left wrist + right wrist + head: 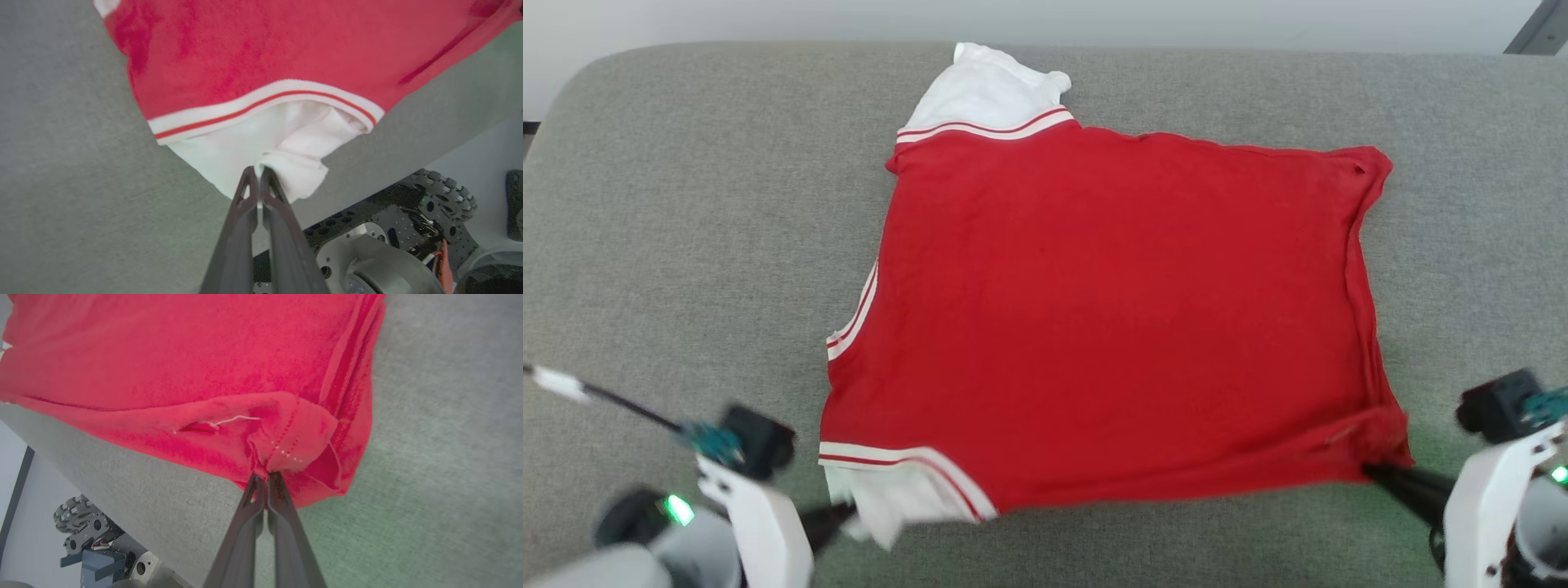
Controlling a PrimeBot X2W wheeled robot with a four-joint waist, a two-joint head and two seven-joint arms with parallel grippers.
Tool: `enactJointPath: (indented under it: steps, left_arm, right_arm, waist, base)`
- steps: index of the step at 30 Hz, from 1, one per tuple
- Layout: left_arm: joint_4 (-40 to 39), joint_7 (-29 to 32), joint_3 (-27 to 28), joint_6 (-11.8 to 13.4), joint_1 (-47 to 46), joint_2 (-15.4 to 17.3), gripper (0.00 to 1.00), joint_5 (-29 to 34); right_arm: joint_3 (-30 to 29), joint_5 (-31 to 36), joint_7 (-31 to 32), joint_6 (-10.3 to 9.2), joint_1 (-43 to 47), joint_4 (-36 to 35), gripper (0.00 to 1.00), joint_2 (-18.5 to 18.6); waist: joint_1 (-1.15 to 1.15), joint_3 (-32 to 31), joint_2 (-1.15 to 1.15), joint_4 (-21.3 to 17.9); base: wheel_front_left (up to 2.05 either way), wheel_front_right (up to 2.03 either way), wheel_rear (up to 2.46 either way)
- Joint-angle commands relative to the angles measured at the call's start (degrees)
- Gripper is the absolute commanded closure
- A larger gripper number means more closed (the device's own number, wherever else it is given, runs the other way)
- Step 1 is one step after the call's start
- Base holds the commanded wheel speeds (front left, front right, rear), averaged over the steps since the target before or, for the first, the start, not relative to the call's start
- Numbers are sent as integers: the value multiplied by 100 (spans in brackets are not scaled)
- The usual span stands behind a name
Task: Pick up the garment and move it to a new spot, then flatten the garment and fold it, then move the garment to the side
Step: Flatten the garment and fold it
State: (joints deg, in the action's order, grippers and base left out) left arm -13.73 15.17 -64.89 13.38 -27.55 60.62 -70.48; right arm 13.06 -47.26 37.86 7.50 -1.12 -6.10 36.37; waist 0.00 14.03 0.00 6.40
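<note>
Two near garment (pixel 1111 310) corners pinched: left gripper (pixel 258 170) white, right gripper (pixel 266 475) red

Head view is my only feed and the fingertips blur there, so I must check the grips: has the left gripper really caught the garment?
Observer: Yes, the left gripper is shut on a white sleeve fold of the garment.
Operator: And the right one?
Observer: The right gripper is shut on the red hem corner, bunching it.
Operator: Any damage there?
Observer: A loose white thread trails beside that corner.
</note>
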Motion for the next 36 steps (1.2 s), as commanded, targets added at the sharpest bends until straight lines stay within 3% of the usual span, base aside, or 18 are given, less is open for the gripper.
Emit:
enactJointPath:
  steps: [1, 6, 10, 14, 20, 21, 27, 31, 32, 33, 34, 35, 36]
  left_arm:
    - [-50, 32, 91, 10, -186, 103, 100, 108]
    - [-123, 193, 341, -118, -841, 394, 100, 593]
    - [175, 383, 493, -458, -1533, 288, 100, 1012]
    - [852, 612, 534, -902, -2199, -67, 100, 1322]
    - [2260, 652, 432, -1639, -3030, -863, 100, 1697]
    - [2260, 652, 432, -1639, -3030, -863, 100, 1697]
    - [3960, 376, 131, -2036, -3513, -1712, 100, 1915]
    - [4705, 299, -1, -2078, -3587, -2039, 100, 1683]
    - [4840, 322, -59, -2081, -3596, -2099, 100, 1621]
    - [4945, 353, -106, -2083, -3596, -2157, 84, 1512]
    - [5045, 407, -147, -2080, -3595, -2193, 59, 1401]
    - [5111, 454, -191, -2081, -3603, -2210, 24, 1314]
    - [5188, 508, -183, -2082, -3612, -2230, 0, 1135]
  right_arm:
    - [-145, 75, 12, -1, 33, -86, 100, -64]
    - [-693, 363, 197, -1, -134, -356, 100, -382]
    - [-958, 684, 371, -2, -498, -468, 100, -652]
    - [-914, 1006, 425, -1, -1088, -341, 100, -878]
    - [-532, 1333, 258, -1, -2097, 351, 100, -1038]
    - [-532, 1333, 258, -1, -2097, 351, 100, -1038]
    - [-15, 1479, -146, -1, -3005, 1499, 100, -1224]
    - [302, 1448, -306, -1, -3313, 2026, 100, -1305]
    - [373, 1448, -343, -1, -3374, 2123, 90, -1302]
    - [438, 1423, -387, -1, -3430, 2210, 67, -1306]
    - [494, 1390, -423, -1, -3473, 2299, 50, -1310]
    - [539, 1400, -433, -1, -3502, 2395, 5, -1300]
    - [585, 1389, -465, -2, -3537, 2474, 0, -1288]
  waist:
    - [0, 13, 0, -6]
    - [0, 91, 0, -33]
    - [0, 203, 0, -62]
    - [0, 366, 0, -133]
    - [0, 632, 0, -236]
    - [0, 632, 0, -236]
    - [0, 861, 0, -339]
    - [0, 925, 0, -387]
    - [0, 932, 0, -391]
    - [0, 935, 0, -394]
    - [0, 933, 0, -396]
    - [0, 926, 0, -399]
    - [0, 915, 0, -397]
  base:
    - [0, 0, 0]
    - [0, 0, 0]
    - [0, 0, 0]
    - [0, 0, 0]
    - [0, 0, 0]
    - [0, 0, 0]
    - [0, 0, 0]
    - [0, 0, 0]
    - [0, 0, 0]
    - [0, 0, 0]
    - [0, 0, 0]
    - [0, 0, 0]
    - [0, 0, 0]
